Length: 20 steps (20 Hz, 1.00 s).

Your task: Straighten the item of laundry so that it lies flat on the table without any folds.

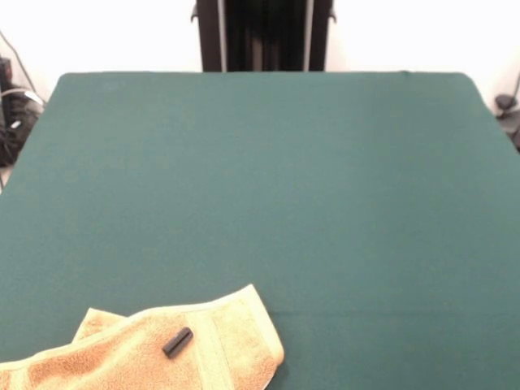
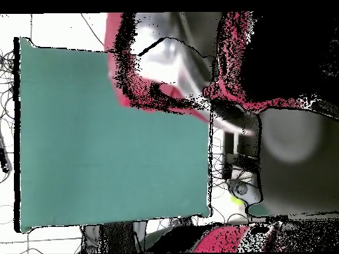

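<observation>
The item of laundry (image 1: 146,353), a golden-orange terry towel, lies rumpled at the front left corner of the table (image 1: 268,187), with a ribbed band near its right end and one corner folded over. A small black cylinder (image 1: 177,342) rests on it. The front view shows no arm or gripper. In the overhead view the red and black arm (image 2: 172,89) looms over the table's right side and hides the towel. My gripper (image 2: 240,160) is high above the table and can't be made out.
Cables and dark gear (image 1: 15,122) lie off the table's left side, and more gear (image 1: 508,110) off its right. The table's edges show on all four sides in the overhead view.
</observation>
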Motion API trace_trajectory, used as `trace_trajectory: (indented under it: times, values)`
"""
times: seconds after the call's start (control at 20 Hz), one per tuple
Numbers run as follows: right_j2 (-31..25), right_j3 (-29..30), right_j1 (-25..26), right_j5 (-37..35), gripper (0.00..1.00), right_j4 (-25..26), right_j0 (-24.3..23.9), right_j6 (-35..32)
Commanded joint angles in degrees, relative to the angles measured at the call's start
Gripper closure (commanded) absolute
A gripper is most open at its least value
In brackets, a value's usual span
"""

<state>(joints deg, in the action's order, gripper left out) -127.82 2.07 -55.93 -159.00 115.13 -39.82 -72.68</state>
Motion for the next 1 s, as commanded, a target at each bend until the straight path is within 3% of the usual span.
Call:
trace_trajectory:
  times: [0.05,0.55,1.0]
  values:
    - [0.2,2.3,-2.5,-2.9,1.00,2.7,6.4,0.6]
    - [4.9,4.8,-5.4,-4.4,1.00,2.6,8.1,-0.2]
    - [8.9,5.6,-6.7,-3.6,1.00,-1.5,9.1,-1.6]
